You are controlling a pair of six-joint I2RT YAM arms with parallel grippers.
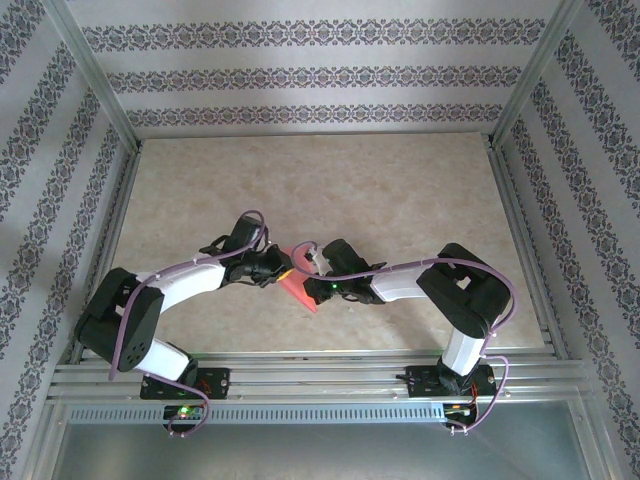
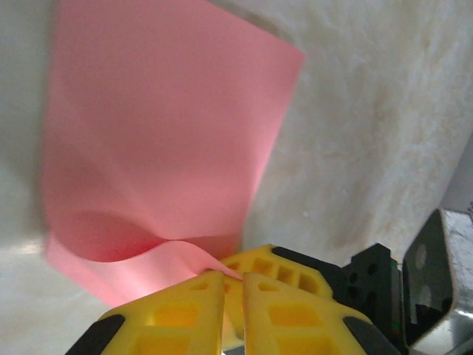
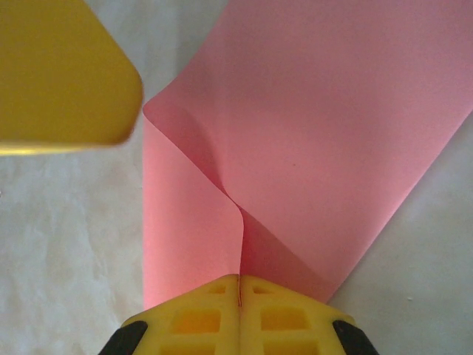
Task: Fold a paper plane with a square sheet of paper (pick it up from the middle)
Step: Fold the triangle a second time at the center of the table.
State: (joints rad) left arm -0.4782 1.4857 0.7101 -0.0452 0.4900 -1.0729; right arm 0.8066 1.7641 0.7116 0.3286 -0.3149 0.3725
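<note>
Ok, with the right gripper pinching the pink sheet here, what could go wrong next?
Only the right gripper is shut on the square sheet of paper, so pulling away could tear it. The sheet bulges beside the pinch; pressing down now may set a stray crease. The grippers sit close together, so they might collide.

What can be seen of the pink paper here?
The paper is thin, plain salmon-pink and unmarked, one sheet with straight edges. It is curled, not yet creased flat, buckling up where it is pinched. The left pincer is part open, the right pincer shut on one edge. It sits low over the beige table.
</note>
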